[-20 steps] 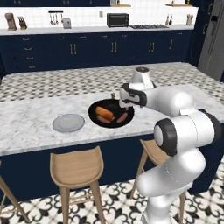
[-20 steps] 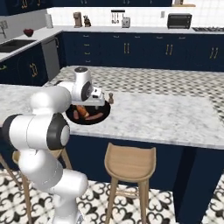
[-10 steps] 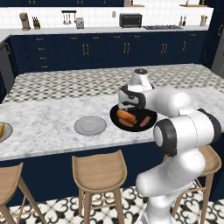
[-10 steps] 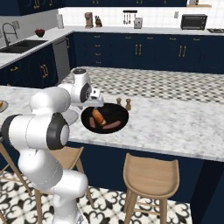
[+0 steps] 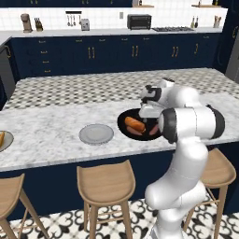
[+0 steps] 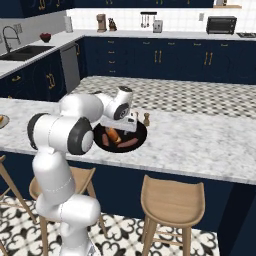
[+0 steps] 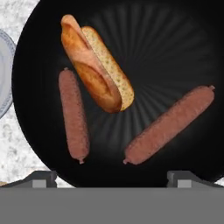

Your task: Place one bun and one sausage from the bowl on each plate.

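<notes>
A dark-blue kitchen with a marble tabletop (image 5: 56,135) on an island, wooden stools (image 5: 106,183) in front. The pincer (image 7: 111,176) hangs over the bowl (image 7: 175,48); in the hand view its two tips barely clear the bottom edge, set wide apart with nothing between them. In both base views the hand hides some of the far part of the bowl (image 5: 125,127). Only the hand view shows the contents plainly: one bun (image 7: 94,68), split along its length, lying slantwise, a sausage (image 7: 73,114) just beside it and a second sausage (image 7: 170,124) apart on the other side. The grey plate (image 5: 96,134) lies just beside the bowl; the hand view cuts it to a sliver (image 7: 3,78). Another plate (image 5: 3,140) is cut off at the left base view's edge, something orange on it, too small to tell. No writing can be read
</notes>
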Controlling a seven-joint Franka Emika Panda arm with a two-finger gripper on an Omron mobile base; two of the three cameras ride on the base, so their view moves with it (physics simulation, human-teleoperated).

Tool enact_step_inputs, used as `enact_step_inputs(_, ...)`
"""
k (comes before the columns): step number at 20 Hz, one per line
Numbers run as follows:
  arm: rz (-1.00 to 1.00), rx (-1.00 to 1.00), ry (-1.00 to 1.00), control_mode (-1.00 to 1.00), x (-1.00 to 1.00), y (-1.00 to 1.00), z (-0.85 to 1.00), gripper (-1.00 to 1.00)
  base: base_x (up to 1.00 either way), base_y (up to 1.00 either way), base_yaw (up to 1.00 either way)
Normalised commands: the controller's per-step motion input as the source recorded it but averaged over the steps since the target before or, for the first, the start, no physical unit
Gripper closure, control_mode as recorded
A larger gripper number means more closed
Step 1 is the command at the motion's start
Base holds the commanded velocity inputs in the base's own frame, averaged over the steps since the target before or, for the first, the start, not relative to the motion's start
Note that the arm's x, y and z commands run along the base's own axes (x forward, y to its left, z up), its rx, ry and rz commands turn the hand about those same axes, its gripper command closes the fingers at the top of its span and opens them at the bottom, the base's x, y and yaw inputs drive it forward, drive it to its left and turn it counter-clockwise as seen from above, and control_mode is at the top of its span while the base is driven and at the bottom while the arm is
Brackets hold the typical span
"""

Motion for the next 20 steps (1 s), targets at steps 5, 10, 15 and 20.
enact_step_inputs(5, -0.01, 0.28, 0.01, -1.00, 0.09, 0.39, -0.32, -1.00, 0.00, 0.00, 0.00)
enact_step_inputs(10, -0.02, 0.01, 0.00, -1.00, 0.35, 0.09, -0.22, -1.00, 0.00, 0.00, 0.00)
enact_step_inputs(15, 0.00, 0.00, 0.01, -1.00, 0.30, 0.00, -0.29, -1.00, 0.00, 0.00, 0.00)
enact_step_inputs(20, 0.00, 0.00, 0.04, -1.00, 0.35, 0.08, -0.41, -1.00, 0.00, 0.00, 0.00)
